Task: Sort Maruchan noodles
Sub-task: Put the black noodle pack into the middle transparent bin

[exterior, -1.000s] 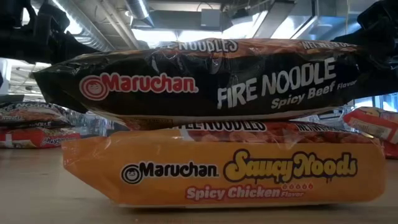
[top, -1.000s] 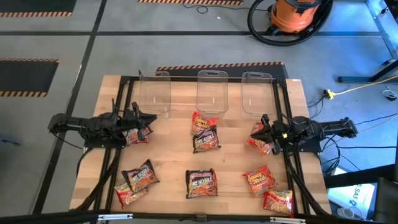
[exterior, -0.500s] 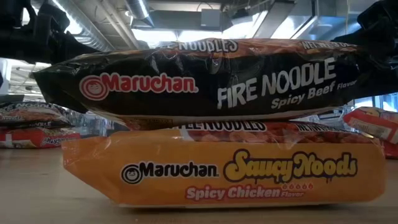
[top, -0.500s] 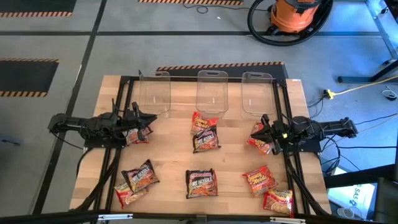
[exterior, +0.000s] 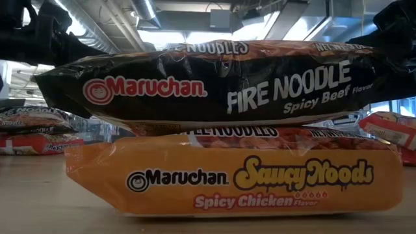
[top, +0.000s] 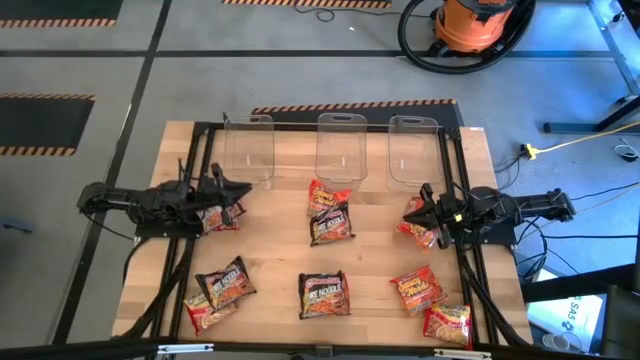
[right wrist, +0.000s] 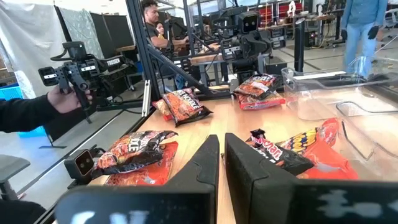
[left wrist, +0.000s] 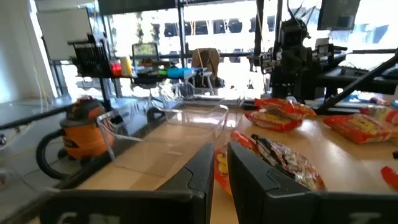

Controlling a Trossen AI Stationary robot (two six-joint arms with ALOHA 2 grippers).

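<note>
Several Maruchan noodles packets lie flat and scattered on the wooden table (top: 280, 250). A dark one (top: 324, 295) is near the front middle; in the low view it (exterior: 214, 81) rests on an orange one (exterior: 234, 175). Red packets (top: 417, 288) lie at the right. My left gripper (top: 246, 190) hangs level at the table's left over a packet (top: 222, 216), shut and holding nothing; its wrist view shows the fingers (left wrist: 221, 155) close together. My right gripper (top: 408, 211) hangs level at the right over a red packet (top: 420, 228), shut (right wrist: 222, 146).
Three clear plastic tubs (top: 250, 150) (top: 340, 150) (top: 415, 150) stand in a row along the far edge. A black frame (top: 190, 190) runs round the table. Beyond the table's front a person's hand holds a camera rig (right wrist: 68, 84). An orange vacuum (top: 470, 25) stands on the floor behind.
</note>
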